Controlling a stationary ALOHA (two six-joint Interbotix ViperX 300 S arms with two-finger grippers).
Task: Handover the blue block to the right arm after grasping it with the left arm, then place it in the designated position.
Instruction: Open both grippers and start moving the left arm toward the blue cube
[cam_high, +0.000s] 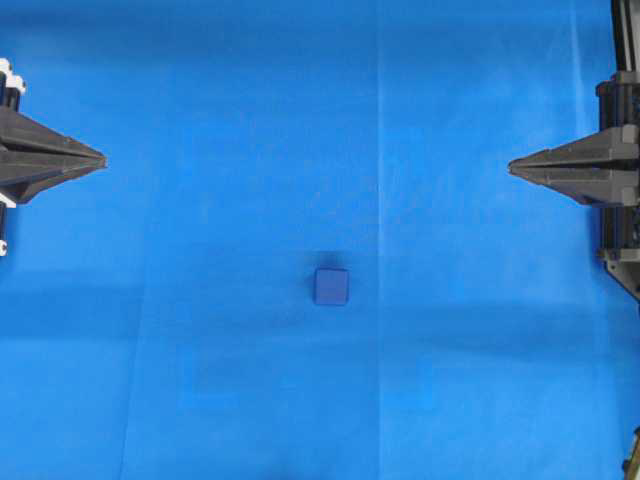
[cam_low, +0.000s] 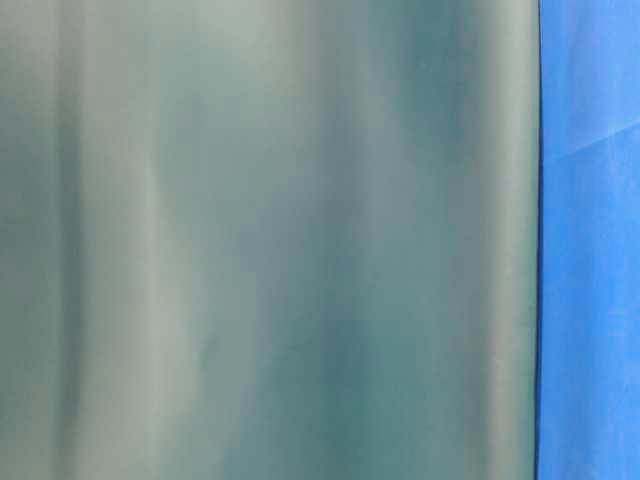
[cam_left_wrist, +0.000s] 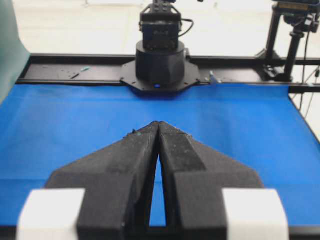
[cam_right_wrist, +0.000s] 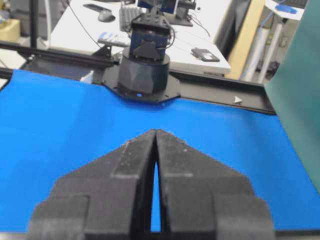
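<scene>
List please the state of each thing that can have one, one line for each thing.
blue block: resting flat on the cloth, free, touched by neither tool.
left tool: shut, empty, at the left edge, away from the block.
right tool: shut, empty, at the right edge, away from the block.
blue cloth: spread flat, faint creases.

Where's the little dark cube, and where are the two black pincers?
small dark-blue cube (cam_high: 331, 286), overhead view, top face.
left black pointed gripper on white mounts (cam_high: 100, 160), overhead view, closed tips.
right all-black pointed gripper (cam_high: 512, 167), overhead view, closed tips.
</scene>
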